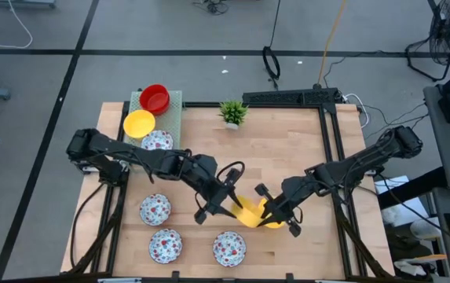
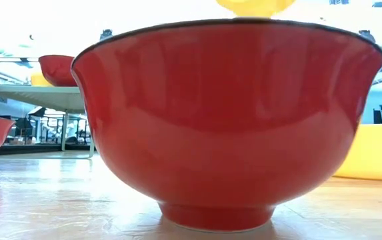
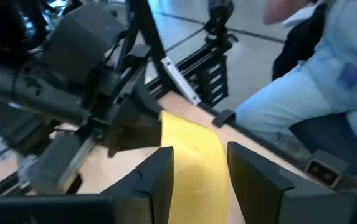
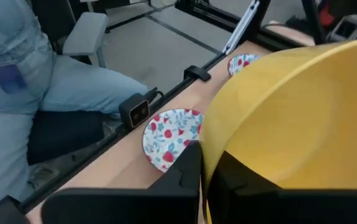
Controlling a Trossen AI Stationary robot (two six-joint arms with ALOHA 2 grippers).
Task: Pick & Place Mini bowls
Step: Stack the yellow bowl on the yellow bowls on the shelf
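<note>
A plain yellow mini bowl (image 1: 252, 214) sits between my two grippers near the table's near middle. My right gripper (image 1: 276, 214) is shut on it, and its wall fills the right wrist view (image 4: 290, 118). My left gripper (image 1: 228, 206) is open. Its fingers (image 3: 159, 177) stand on either side of the bowl's yellow wall (image 3: 194, 155); whether they touch it I cannot tell. White floral bowls (image 1: 228, 248) (image 1: 166, 245) (image 1: 155, 208) rest on their feet on the table. A red bowl (image 1: 155, 98) and a yellow bowl (image 1: 139, 123) stand on a green mat. My right gripper pinches the yellow bowl's rim (image 4: 206, 152) between its two fingers, one inside the bowl and one outside. The fingers come slanting down from the table's right side. The bowl stands tilted in the hold, its opening turned sideways.
A fourth floral bowl (image 1: 156, 141) lies on the mat. A small green potted plant (image 1: 233, 112) stands at the far edge. A red-walled bowl (image 2: 231, 120) fills the low view. A seated person in light jeans (image 4: 53, 87) is close to the table's near edge.
</note>
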